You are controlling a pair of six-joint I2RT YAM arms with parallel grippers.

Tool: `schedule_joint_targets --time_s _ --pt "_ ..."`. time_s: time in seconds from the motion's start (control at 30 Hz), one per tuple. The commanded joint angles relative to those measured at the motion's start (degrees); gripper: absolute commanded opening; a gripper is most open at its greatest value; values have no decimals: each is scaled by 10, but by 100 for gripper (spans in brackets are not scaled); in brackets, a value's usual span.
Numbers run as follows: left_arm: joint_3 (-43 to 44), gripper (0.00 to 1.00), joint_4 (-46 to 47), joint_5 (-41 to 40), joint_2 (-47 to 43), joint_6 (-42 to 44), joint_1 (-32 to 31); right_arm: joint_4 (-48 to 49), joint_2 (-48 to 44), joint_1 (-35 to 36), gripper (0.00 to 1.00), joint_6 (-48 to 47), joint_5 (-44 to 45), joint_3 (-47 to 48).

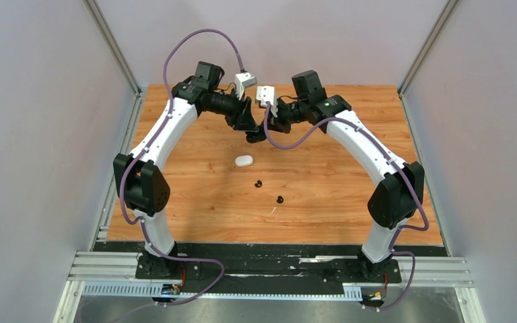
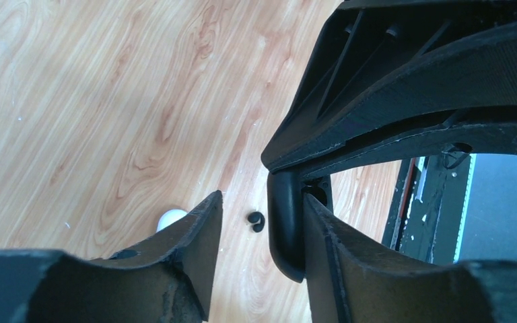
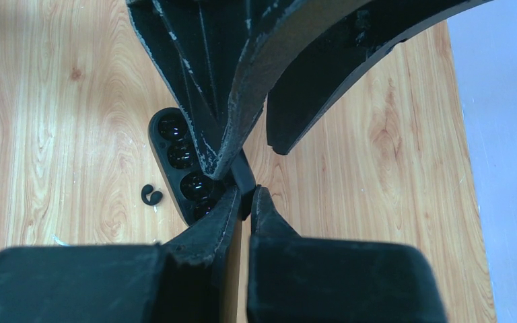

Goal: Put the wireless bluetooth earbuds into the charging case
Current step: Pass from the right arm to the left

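Two black buds (image 1: 280, 199) lie on the table (image 1: 348, 217) near the middle, just nearer than the white case (image 1: 244, 160), which is shut. No white buds show. Your right pincer (image 3: 248, 195) is squeezed tight on a thin edge of the black case (image 3: 182, 165), at the far middle of the table. That case is open and its shiny cups show. It looks lifted off the wood, but I can't be sure. Your left pincer (image 2: 261, 196) is partly wide. One finger touches the case and the other stands apart, so it holds nothing. Close it on the black case. Open the right pincer once the left one grips the case, with the cups facing up. Then bring the right pincer down over the far bud (image 1: 258, 183), with one finger on each side. Squeeze softly, because the bud is tiny and round and may pop away or roll. Lift it, line it up over a cup and push it in gently. If it sits crooked, let go and try again.
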Motion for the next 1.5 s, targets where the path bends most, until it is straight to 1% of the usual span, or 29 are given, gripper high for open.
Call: schedule_joint_targets --time_s 0.0,0.07,0.17,0.27,0.5,0.7,0.87,1.0,1.07,1.1,1.2,1.23,1.3,1.37,1.47 --pt "16 50 -1 6 -29 8 3 16 0 4 0 -1 -18 9" --pt "18 46 1 12 -28 5 3 16 0 4 0 -3 -18 7" --pt "22 43 -1 16 -28 6 3 17 -2 4 0 -4 -16 5" --pt "24 47 -6 14 -27 9 3 16 -2 5 0 -5 -14 4" --pt "20 50 -11 12 -28 10 4 18 1 5 0 -6 -13 4" --pt "18 51 -10 13 -31 9 8 17 5 5 0 -6 -12 3" --pt "16 50 -8 17 -29 8 8 18 6 6 0 -5 -13 4" --pt "14 42 -4 30 -26 7 8 19 6 6 0 -5 -15 4" --pt "14 36 -2 41 -25 8 9 19 5 6 0 -5 -14 3" --pt "16 31 -1 45 -25 8 8 19 5 6 0 -5 -14 2" --pt "20 19 -9 68 -22 14 8 21 5 6 0 -5 -12 1" --pt "19 12 -11 72 -22 19 8 23 4 7 0 -5 -10 1" --pt "20 4 -17 80 -22 27 8 26 4 7 0 -5 -8 1" --pt "21 0 -26 84 -22 36 8 29 5 7 0 -3 -6 1" --pt "20 0 -31 86 -24 45 8 35 5 7 1 5 -4 2"
